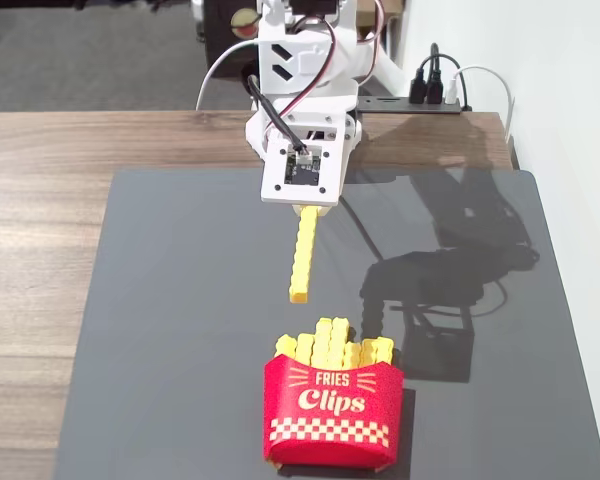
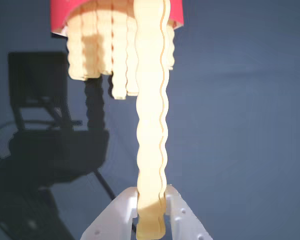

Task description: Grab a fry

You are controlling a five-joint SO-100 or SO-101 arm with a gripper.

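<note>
From my screen, the hand (image 2: 151, 210) is clamped on one yellow fry (image 1: 302, 255). In the wrist view its two white fingers (image 2: 182, 215) press against the fry's lower end from both sides, and the wavy fry runs straight up the middle of that picture toward the red carton (image 2: 115, 12) at the top edge.

In the fixed view I see the fry sticking out from under the white arm (image 1: 302, 100), pointing toward the camera, lifted clear of the dark grey mat (image 1: 180, 330). Its free tip hangs just behind the carton and slightly to the left of the carton's middle, not touching it. The fingers themselves are hidden under the arm's body in this view.

The carton lies on its back near the front of the mat, facing the camera, with "FRIES Clips" printed in yellow and white. A bunch of other fries (image 1: 335, 345) sticks out of its open top; in the wrist view they show as a blurred pale cluster beside the held one.

The mat lies on a wooden table (image 1: 40, 200). The arm's shadow falls to the right of the carton on the mat. At the back right of the table, by the white wall, a power strip (image 1: 420, 100) with plugs sits behind the arm.
</note>
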